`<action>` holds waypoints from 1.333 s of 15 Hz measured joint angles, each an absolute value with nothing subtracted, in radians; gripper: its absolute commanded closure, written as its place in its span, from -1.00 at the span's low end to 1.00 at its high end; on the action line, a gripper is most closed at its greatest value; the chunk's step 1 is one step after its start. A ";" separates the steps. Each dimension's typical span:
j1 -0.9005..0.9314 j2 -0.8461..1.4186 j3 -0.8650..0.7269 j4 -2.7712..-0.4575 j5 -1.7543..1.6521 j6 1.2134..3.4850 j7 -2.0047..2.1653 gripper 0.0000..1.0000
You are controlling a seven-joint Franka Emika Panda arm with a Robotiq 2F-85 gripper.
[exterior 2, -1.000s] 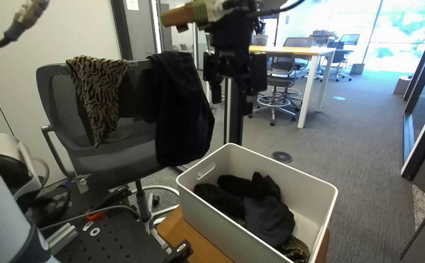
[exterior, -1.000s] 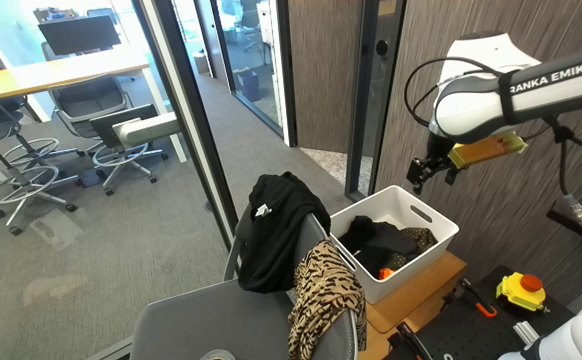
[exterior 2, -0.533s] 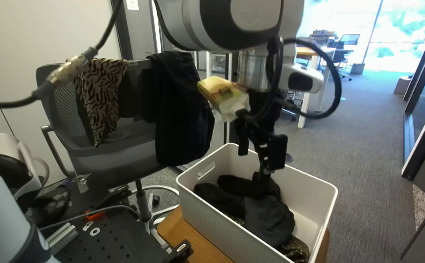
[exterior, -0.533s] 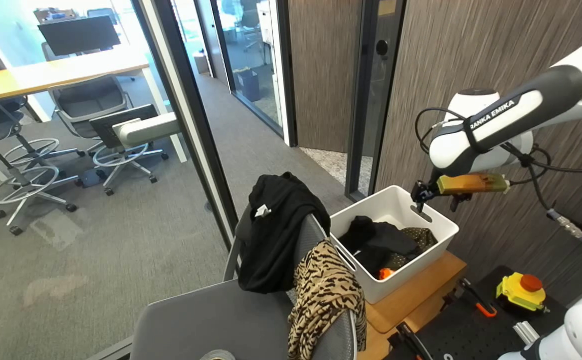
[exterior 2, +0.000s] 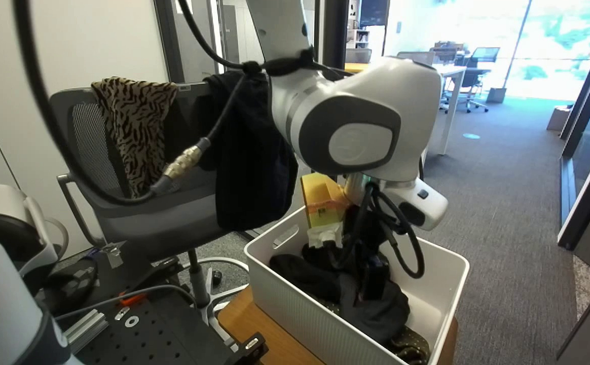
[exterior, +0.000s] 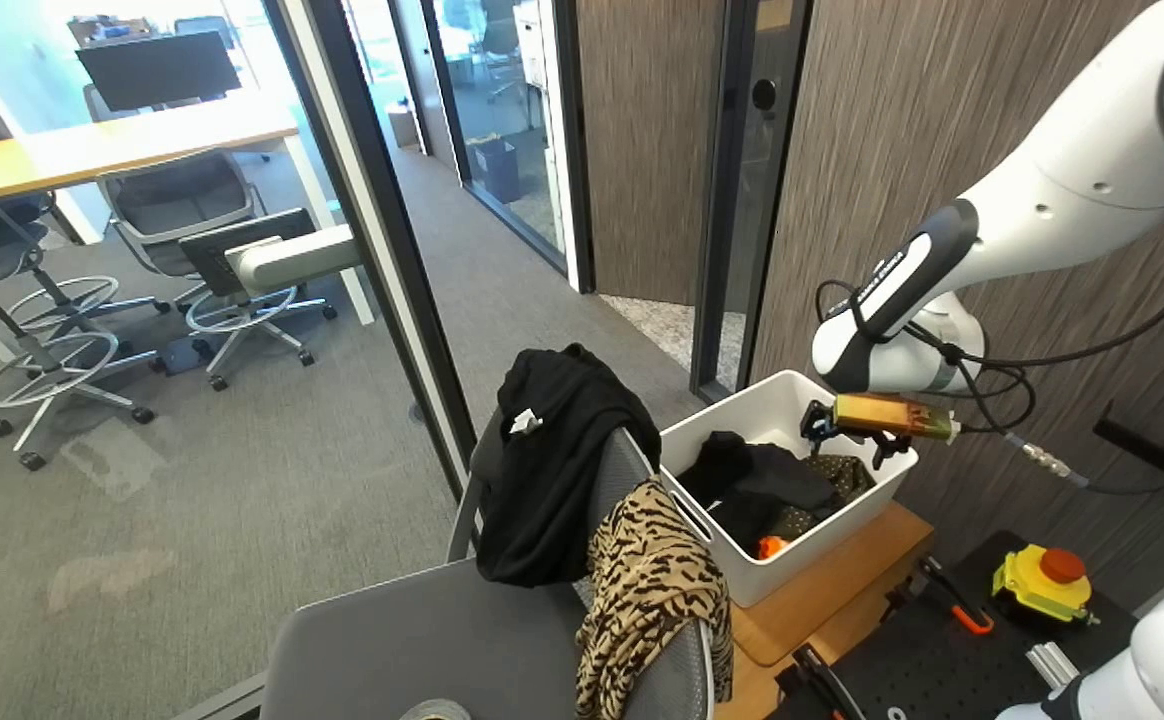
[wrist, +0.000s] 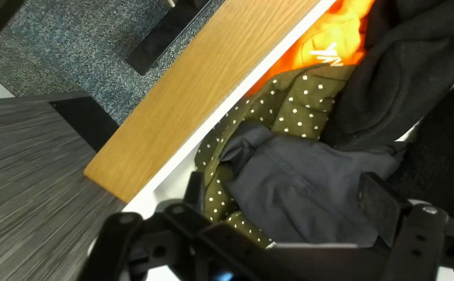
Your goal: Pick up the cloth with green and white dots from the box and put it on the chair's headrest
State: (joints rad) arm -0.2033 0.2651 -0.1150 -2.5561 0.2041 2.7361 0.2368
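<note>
The dark olive cloth with pale dots (wrist: pixel 305 105) lies in the white box (exterior: pixel 792 575), partly covered by dark grey and black garments. It also shows in both exterior views (exterior: pixel 847 475) (exterior 2: pixel 410 345). My gripper (wrist: pixel 287 191) is open, pointing down over the box. In the wrist view its left finger (wrist: pixel 194 191) is by the cloth's edge near the box wall. Its right finger (wrist: pixel 379 207) is over the dark grey garment (wrist: pixel 297 183). Nothing is held between the fingers. The chair's headrest (exterior 2: pixel 191 91) is bare between two draped cloths.
A tan-and-black cloth (exterior 2: pixel 135 132) and a black garment (exterior 2: pixel 254 167) hang over the chair back. An orange item (wrist: pixel 336 35) lies in the box. The box stands on a wooden surface (wrist: pixel 203 89), beside a wood-grain wall (exterior: pixel 892 200).
The arm has swung and come down. My gripper has gone from above the box to down at its opening, near the wall side. The cloths have not visibly moved.
</note>
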 measured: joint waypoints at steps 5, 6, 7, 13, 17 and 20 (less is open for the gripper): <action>-0.222 0.470 -0.115 -2.410 0.276 2.768 0.236 -1.00; -0.229 0.504 -0.114 -2.387 0.288 2.780 0.236 -1.00; -0.237 0.538 -0.111 -2.364 0.300 2.795 0.235 -1.00; -0.319 0.703 -0.053 -2.242 0.350 2.875 0.220 -1.00; -0.345 0.775 -0.038 -2.167 0.350 2.894 0.220 -1.00; -0.352 0.809 -0.033 -2.121 0.350 2.895 0.220 -1.00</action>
State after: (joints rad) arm -0.3515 0.8086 -0.0334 -2.1208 0.3499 2.8950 0.2196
